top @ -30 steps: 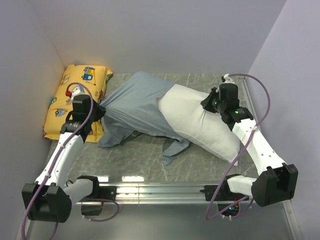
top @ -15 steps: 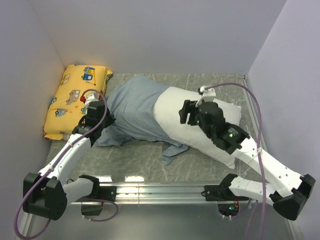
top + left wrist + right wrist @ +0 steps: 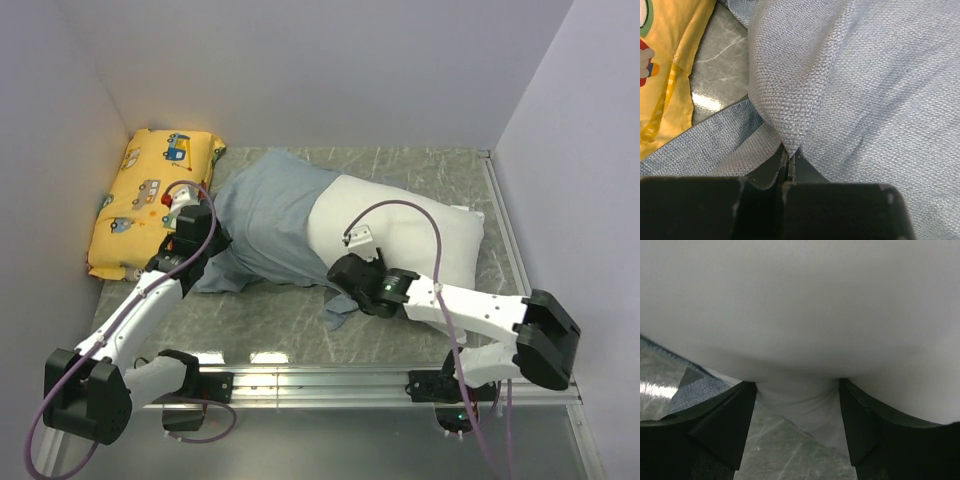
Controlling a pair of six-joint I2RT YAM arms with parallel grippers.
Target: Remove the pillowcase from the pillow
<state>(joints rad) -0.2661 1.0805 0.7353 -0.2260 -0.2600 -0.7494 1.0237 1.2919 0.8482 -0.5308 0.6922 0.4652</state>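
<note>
The white pillow (image 3: 420, 240) lies across the middle of the table, its left half still inside the blue-grey pillowcase (image 3: 268, 218). My left gripper (image 3: 205, 240) is shut on a bunched fold of the pillowcase (image 3: 850, 90) at its left end, and the cloth is pinched between the fingertips (image 3: 789, 156). My right gripper (image 3: 340, 272) is at the pillow's near edge, close to the pillowcase's opening. It is open (image 3: 797, 410), with the pillow's (image 3: 800, 305) bulging lower edge pressed between its two wide-apart fingers. A corner of pillowcase (image 3: 695, 390) lies on the table to its left.
A yellow cartoon-car pillow (image 3: 150, 200) lies against the left wall, right beside my left gripper; its edge (image 3: 665, 75) is in the left wrist view. Walls close in the table on the left, back and right. A metal rail (image 3: 320, 375) runs along the near edge.
My right gripper let go at the pillow's far right end, opened, and swung across to the pillow's near edge. My left gripper shifted slightly right, still holding the pillowcase.
</note>
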